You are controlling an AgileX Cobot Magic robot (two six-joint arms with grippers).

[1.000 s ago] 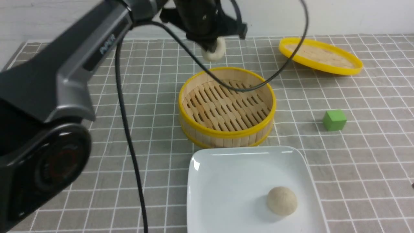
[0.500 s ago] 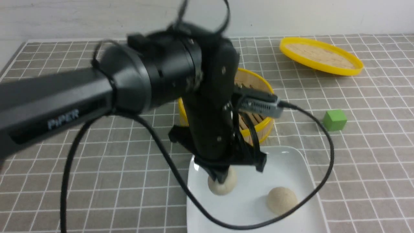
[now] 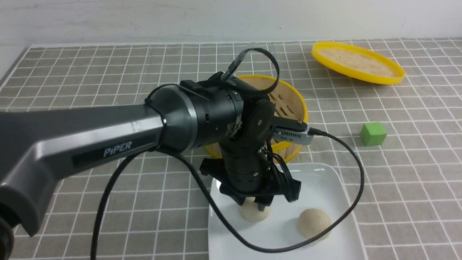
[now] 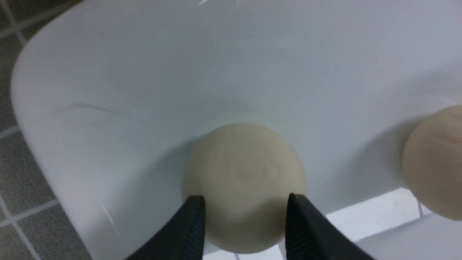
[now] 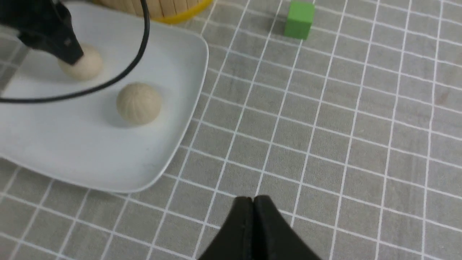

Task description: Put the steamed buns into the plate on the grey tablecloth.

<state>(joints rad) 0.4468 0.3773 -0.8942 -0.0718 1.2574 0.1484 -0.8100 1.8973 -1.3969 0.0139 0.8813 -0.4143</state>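
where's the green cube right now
Front view: the green cube sits alone on the grey tablecloth, on the robot's right, to the right of the bamboo steamer and beyond the plate.

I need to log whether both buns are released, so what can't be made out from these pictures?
Left wrist view: the left gripper straddles the left bun; whether its fingers touch it cannot be told.
Front view: the left arm covers that bun's top.
Left wrist view: the right bun is cut by the frame edge.
Front view: the arm hides most of the steamer; the plate is cut off below.
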